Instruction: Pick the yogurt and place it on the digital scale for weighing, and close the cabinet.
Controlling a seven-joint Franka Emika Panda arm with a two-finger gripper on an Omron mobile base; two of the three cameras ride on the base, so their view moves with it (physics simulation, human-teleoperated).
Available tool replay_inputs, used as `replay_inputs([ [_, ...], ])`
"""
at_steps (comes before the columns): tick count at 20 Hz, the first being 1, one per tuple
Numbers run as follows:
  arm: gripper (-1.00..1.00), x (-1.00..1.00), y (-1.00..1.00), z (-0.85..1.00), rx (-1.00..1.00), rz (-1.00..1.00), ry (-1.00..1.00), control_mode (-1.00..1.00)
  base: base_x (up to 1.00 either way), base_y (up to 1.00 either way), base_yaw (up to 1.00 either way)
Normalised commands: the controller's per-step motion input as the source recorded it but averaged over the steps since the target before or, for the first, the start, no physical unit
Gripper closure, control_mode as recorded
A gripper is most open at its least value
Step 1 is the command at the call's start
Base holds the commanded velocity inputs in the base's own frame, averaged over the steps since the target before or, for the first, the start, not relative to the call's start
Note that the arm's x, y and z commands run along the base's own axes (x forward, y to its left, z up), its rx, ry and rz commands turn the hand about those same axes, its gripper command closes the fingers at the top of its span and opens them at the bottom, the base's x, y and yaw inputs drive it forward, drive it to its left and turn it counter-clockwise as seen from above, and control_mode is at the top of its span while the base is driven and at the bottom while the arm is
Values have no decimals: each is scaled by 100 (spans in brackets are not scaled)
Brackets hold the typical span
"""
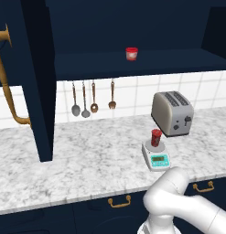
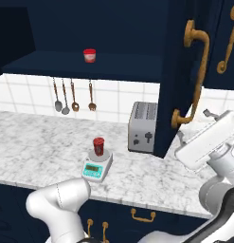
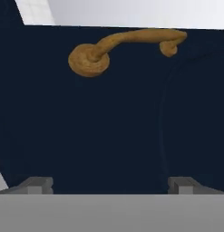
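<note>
The dark-red yogurt [image 1: 156,137] [image 2: 98,145] stands upright on the round platter of the digital scale [image 1: 156,159] [image 2: 95,169] on the marble counter. The navy cabinet is open, with its left door [image 1: 39,91] swung out in the left base view and its right door [image 2: 177,71] swung out in the right base view. My gripper [image 2: 194,126] sits just right of that right door's outer face, below its brass handle [image 2: 196,71]. In the hand view the door panel [image 3: 109,127] is close ahead, the handle [image 3: 127,43] runs above, and the gripper [image 3: 109,183] is open and holds nothing.
A silver toaster [image 1: 173,113] [image 2: 143,127] stands behind the scale. A red-lidded white cup [image 1: 131,53] [image 2: 89,55] sits on the cabinet shelf. Several utensils [image 1: 84,100] hang on the tiled wall. Navy drawers [image 1: 119,203] run below the counter edge.
</note>
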Motion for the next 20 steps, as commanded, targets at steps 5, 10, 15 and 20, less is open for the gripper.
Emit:
replay_inputs([
  [5, -100, 22, 100, 97, -17, -4, -2, -100, 0, 0, 0],
  [10, -100, 38, 100, 88, -18, -16, 2, -100, 0, 0, 0],
  [15, -100, 95, 100, -4, -18, -37, 13, -100, 0, 0, 0],
  [20, -100, 100, 96, -15, -14, -34, 10, -100, 0, 0, 0],
])
